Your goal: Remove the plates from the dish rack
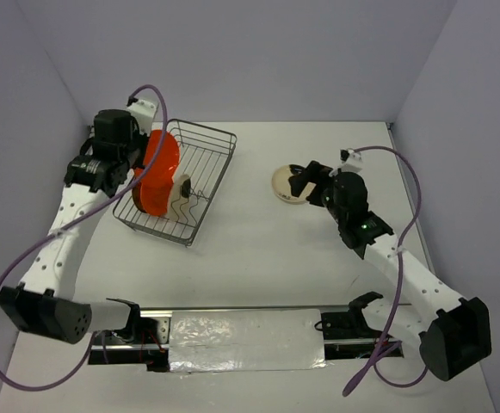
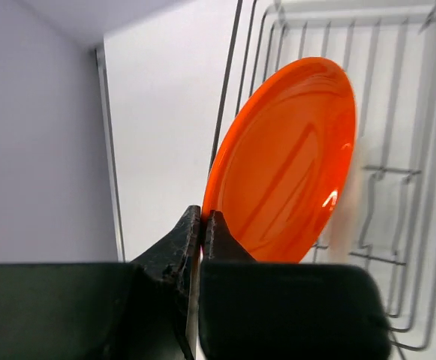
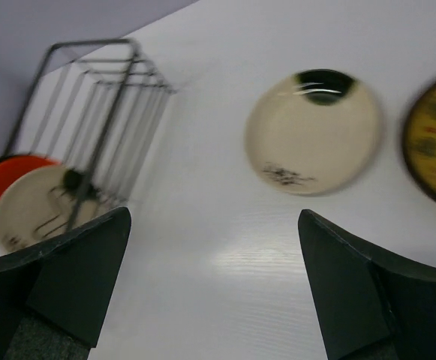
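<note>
— Top external view, largest item first: we record a white table [image 1: 250, 258] carrying a rectangular grey wire dish rack [image 1: 208, 163] at its far left.
— Agreed. Contents of the rack?
— We find a glossy orange-red round plate [image 2: 285, 165] standing on edge at the rack's left side. A cream round plate [image 1: 179, 194] stands upright just beside it, on its right.
— And outside the rack?
— Two plates lie flat on the table's right side, well apart from the rack. One is a second cream plate with a dark blotch [image 3: 315, 131]. Beside it is a mustard-gold plate with a dark patterned ring [image 3: 435, 142], partly cut off in the right wrist view.
— Grippers?
— We note the left gripper [image 2: 202, 217] pinched tight on the orange-red plate's rim. The right gripper [image 3: 214, 225] hangs above the table near the blotched cream plate, jaws spread wide, holding nothing.
</note>
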Motion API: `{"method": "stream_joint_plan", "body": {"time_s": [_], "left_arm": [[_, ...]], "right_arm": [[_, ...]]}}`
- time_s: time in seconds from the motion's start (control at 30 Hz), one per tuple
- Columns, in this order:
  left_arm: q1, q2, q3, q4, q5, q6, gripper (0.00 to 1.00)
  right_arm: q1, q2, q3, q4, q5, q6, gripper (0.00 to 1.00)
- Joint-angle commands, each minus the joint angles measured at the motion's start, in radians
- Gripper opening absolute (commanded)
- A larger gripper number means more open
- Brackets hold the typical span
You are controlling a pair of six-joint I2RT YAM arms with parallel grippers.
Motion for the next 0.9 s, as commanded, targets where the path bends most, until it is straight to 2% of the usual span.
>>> {"method": "stream_joint_plan", "body": {"time_s": [0.0,0.03,0.07,0.1,0.2,0.4,0.43,0.47,0.5,0.53,0.57,0.6,0.63,0.67,0.7,0.73,0.77,0.8,0.87], "left_arm": [[-0.002,-0.106,0.054,-0.011,0.159,-0.018,0.00],[-0.002,-0.126,0.045,0.000,0.217,-0.032,0.00],[-0.002,-0.146,0.010,0.011,0.281,-0.036,0.00],[-0.002,-0.191,-0.013,0.023,0.437,-0.041,0.00],[-0.002,-0.257,-0.095,0.081,0.692,-0.070,0.00],[-0.001,-0.219,-0.075,0.063,0.984,-0.139,0.00],[-0.001,-0.206,-0.070,0.057,1.007,-0.145,0.00],[0.002,-0.199,-0.072,0.057,1.024,-0.151,0.00],[0.002,-0.185,-0.072,0.061,1.031,-0.159,0.00],[0.001,-0.177,-0.075,0.063,1.029,-0.159,0.00],[0.001,-0.170,-0.073,0.063,1.015,-0.159,0.03],[0.001,-0.156,-0.070,0.057,0.994,-0.155,0.13],[0.001,-0.147,-0.063,0.052,0.900,-0.152,0.30],[0.001,-0.134,-0.060,0.051,0.824,-0.155,0.75],[-0.001,-0.128,-0.055,0.040,0.738,-0.159,0.91],[-0.001,-0.121,-0.046,0.031,0.589,-0.152,0.99],[0.001,-0.110,-0.044,0.017,0.516,-0.139,1.00],[-0.001,-0.102,-0.047,0.002,0.457,-0.110,0.99],[-0.001,-0.085,-0.069,-0.014,0.315,-0.078,0.88]], "right_arm": [[0.057,0.036,0.039,0.326,-0.331,-0.086,1.00],[0.080,0.088,0.046,0.397,-0.544,-0.087,1.00],[0.097,0.117,0.060,0.456,-0.633,-0.078,1.00],[0.120,0.145,0.101,0.532,-0.685,-0.070,1.00],[0.218,0.237,0.206,0.518,-0.665,-0.116,1.00],[0.269,0.373,0.278,0.603,-0.631,-0.089,0.97],[0.271,0.393,0.283,0.608,-0.634,-0.086,0.93],[0.271,0.406,0.295,0.611,-0.647,-0.080,0.80],[0.272,0.412,0.294,0.625,-0.681,-0.073,0.72],[0.271,0.417,0.287,0.643,-0.696,-0.060,0.47],[0.272,0.414,0.265,0.674,-0.713,-0.055,0.31],[0.271,0.406,0.252,0.667,-0.706,-0.055,0.15],[0.271,0.377,0.237,0.648,-0.679,-0.063,0.00],[0.271,0.358,0.208,0.583,-0.642,-0.067,0.00],[0.266,0.320,0.197,0.520,-0.517,-0.069,0.00],[0.263,0.305,0.191,0.439,-0.434,-0.054,0.00],[0.255,0.294,0.177,0.274,-0.343,-0.032,0.00],[0.243,0.280,0.165,0.205,-0.206,-0.008,0.00],[0.225,0.280,0.094,0.123,-0.152,0.042,0.00]]}}
